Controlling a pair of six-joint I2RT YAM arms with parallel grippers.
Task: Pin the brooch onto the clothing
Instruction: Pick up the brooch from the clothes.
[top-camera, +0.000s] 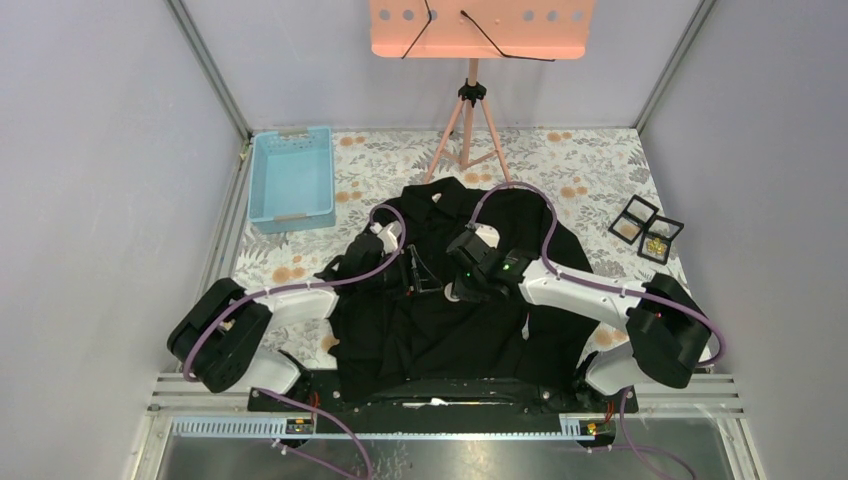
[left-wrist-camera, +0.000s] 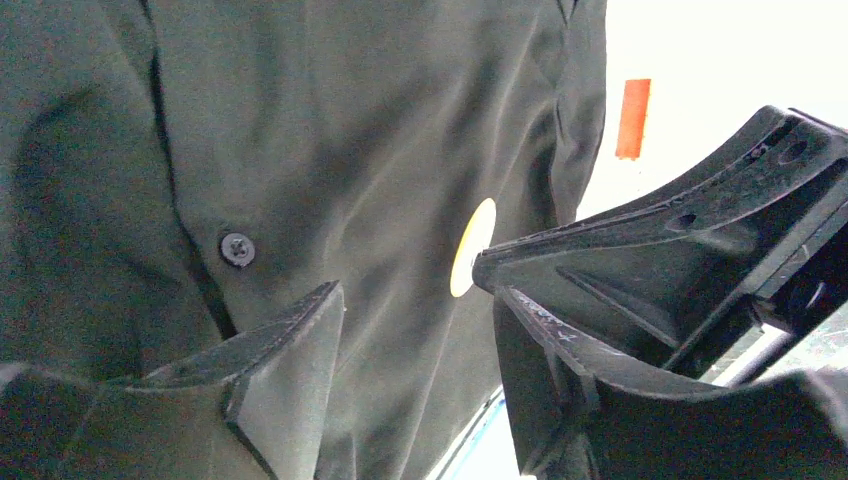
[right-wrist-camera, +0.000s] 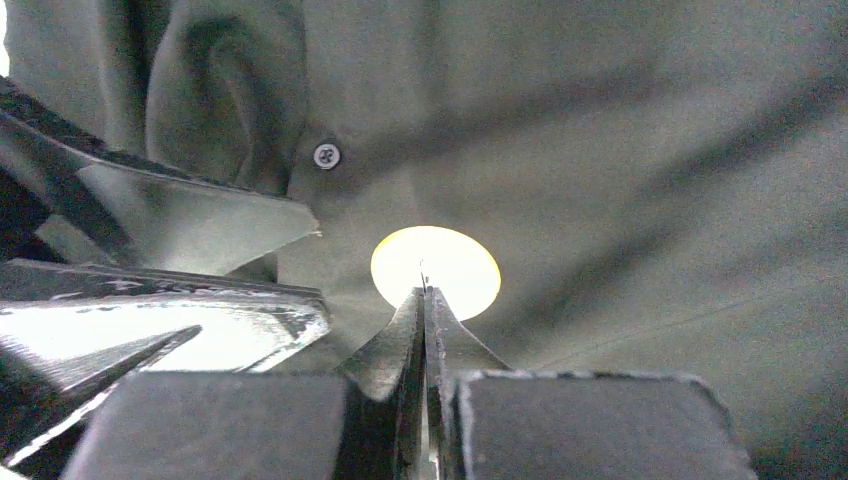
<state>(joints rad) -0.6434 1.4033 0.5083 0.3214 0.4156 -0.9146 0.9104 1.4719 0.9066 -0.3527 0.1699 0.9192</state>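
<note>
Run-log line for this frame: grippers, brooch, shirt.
left gripper: open, beside brooch | right gripper: shut, at brooch edge | brooch: yellow disc on shirt front | pinned: cannot tell

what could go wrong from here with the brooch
1. The right gripper is shut right at the rim of the brooch. If that is a grip at all, it is thin, so the brooch could slip or tilt.
2. The left gripper stands open close beside it over the shirt. The two grippers might bump, or a finger might snag a fold.
</note>
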